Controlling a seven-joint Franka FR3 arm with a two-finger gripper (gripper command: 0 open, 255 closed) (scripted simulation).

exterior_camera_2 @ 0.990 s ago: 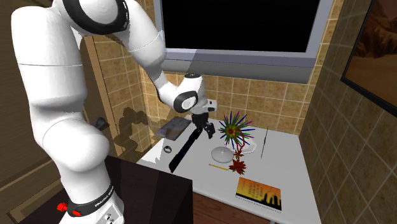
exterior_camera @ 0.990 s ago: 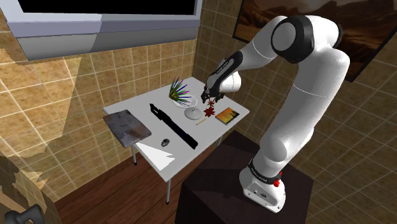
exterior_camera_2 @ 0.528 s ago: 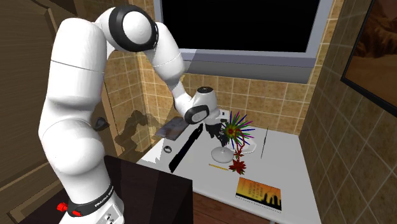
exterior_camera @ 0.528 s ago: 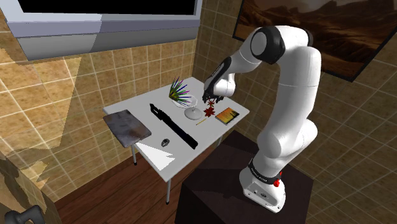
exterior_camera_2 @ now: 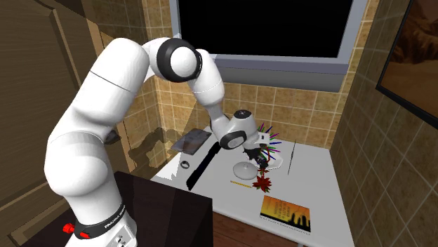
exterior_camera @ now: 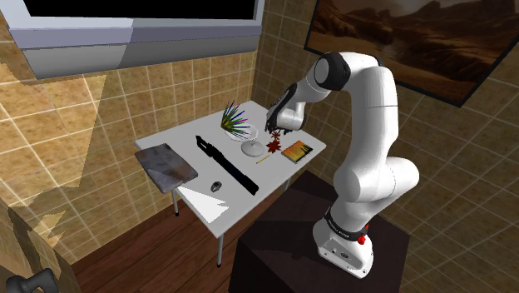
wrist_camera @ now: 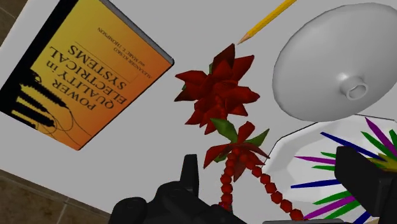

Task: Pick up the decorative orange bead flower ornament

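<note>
The bead flower ornament is dark red-orange, with a large flower, a smaller one and bead strands trailing toward my hand. It lies flat on the white table between a yellow book and a white dome, and shows again as the ornament and the ornament. My gripper hovers just above the bead-strand end, open, its fingers wide apart and touching nothing. The gripper hangs above the table's far right part, and the gripper sits close beside the spiky ball.
A yellow book, a pencil and a white dome surround the ornament. A spiky multicoloured ball stands behind. A long black blade, a grey slab and a small ring lie further along the table.
The arm's elbow has folded in toward the table. The hand has shifted toward the second exterior view's right and dropped closer to the ornament and spiky ball. Nothing on the table moved.
</note>
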